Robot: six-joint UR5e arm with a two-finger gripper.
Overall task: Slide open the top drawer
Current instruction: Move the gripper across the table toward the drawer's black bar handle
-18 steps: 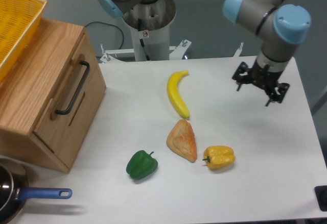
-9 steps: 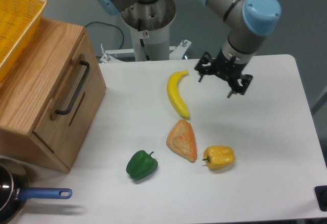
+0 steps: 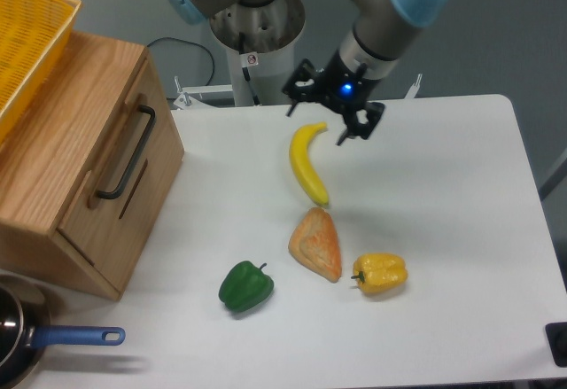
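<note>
The top drawer [image 3: 111,154] sits shut in the wooden cabinet [image 3: 66,221] at the tabletop's [image 3: 443,256] left edge, black handle [image 3: 127,152] untouched. Well to its right, the gripper [image 3: 324,123] hovers over the banana's [image 3: 306,163] top end, fingers [image 3: 345,134] spread apart, grasping nothing.

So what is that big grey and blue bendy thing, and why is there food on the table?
That is a robot arm. One camera looks down on it from in front of the table. At its tip is the end effector, two open fingers for grabbing, and right now it holds nothing. It hangs above the top of the banana. On the white table are also a pastry, a yellow pepper and a green pepper. On the left stands a wooden cabinet with a drawer that has a black handle. The drawer is shut. A yellow basket sits on top, and a pan peeks in below.
</note>
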